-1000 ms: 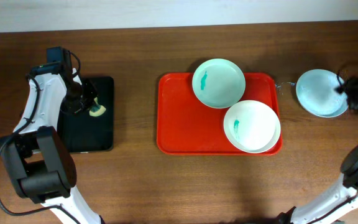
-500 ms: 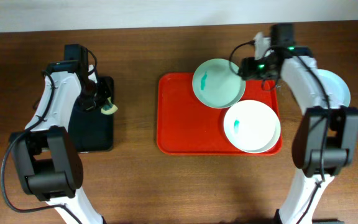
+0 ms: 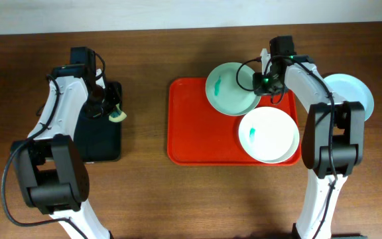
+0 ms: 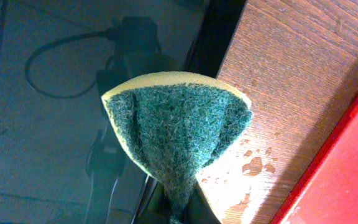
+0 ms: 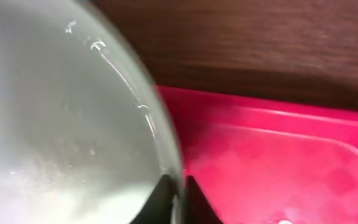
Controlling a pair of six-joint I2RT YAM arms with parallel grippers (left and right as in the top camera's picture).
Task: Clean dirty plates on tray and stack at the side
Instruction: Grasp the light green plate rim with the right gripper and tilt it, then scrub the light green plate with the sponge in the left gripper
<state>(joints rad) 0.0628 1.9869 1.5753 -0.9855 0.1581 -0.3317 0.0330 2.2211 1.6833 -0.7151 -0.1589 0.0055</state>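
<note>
Our right tool (image 5: 178, 190) had swung in from the pale blue plate (image 3: 358, 93) near the surface's (image 3: 178, 199) right edge and pinched the rim of the pale green plate (image 3: 229, 93) on the tray (image 3: 194, 143) — one plate seemingly set aside, two left. Our left tool (image 4: 178, 208) gripped the sponge (image 4: 176, 137) beside the black tray (image 3: 98, 146), towards the left edge. The surface was brown wood, with a pale wall behind.

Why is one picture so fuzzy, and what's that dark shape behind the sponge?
Right wrist view: the pale green plate sits very near the lens, so it and the red tray blur. Left wrist view: the sponge is sharp; the shiny black tray shows a dim reflection. Overhead view: sharp, evenly lit.
</note>
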